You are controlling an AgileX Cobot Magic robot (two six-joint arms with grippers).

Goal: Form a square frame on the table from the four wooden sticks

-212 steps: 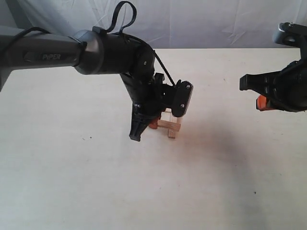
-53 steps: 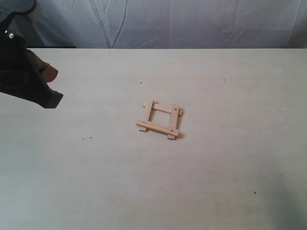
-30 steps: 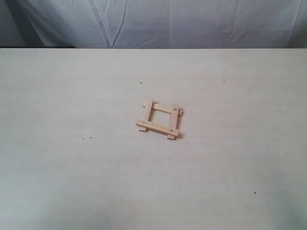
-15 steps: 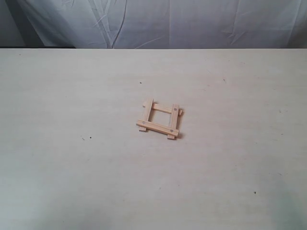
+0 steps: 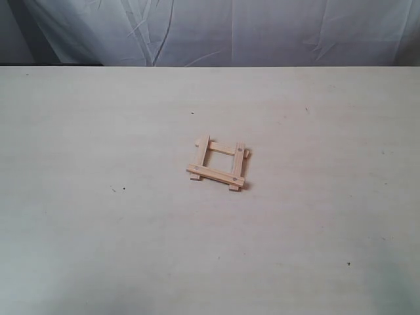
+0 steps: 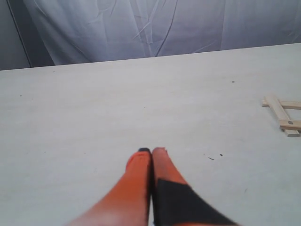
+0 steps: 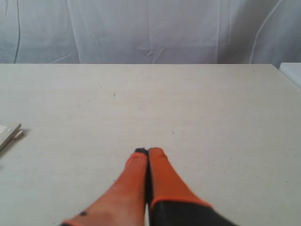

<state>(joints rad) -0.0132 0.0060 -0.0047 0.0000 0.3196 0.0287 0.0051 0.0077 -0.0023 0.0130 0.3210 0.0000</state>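
Observation:
The four wooden sticks form a small square frame (image 5: pixel 219 163) in the middle of the table (image 5: pixel 98 230), overlapping at the corners; dark holes show on two strips. Neither arm appears in the exterior view. In the left wrist view my left gripper (image 6: pixel 151 150) is shut, orange fingers pressed together with nothing between them, and part of the square frame (image 6: pixel 281 113) lies far off at the frame's edge. In the right wrist view my right gripper (image 7: pixel 148 150) is likewise shut and empty, with only a stick end (image 7: pixel 9 133) showing at the picture's border.
A white cloth backdrop (image 5: pixel 262 33) hangs behind the table's far edge. A few tiny dark specks (image 5: pixel 123 189) mark the tabletop. A white object's corner (image 7: pixel 294 73) shows at the table's side in the right wrist view.
The left arm, over the frame 7 s ago, has withdrawn out of the exterior view; the right arm has left too. Over the last second nothing has moved.

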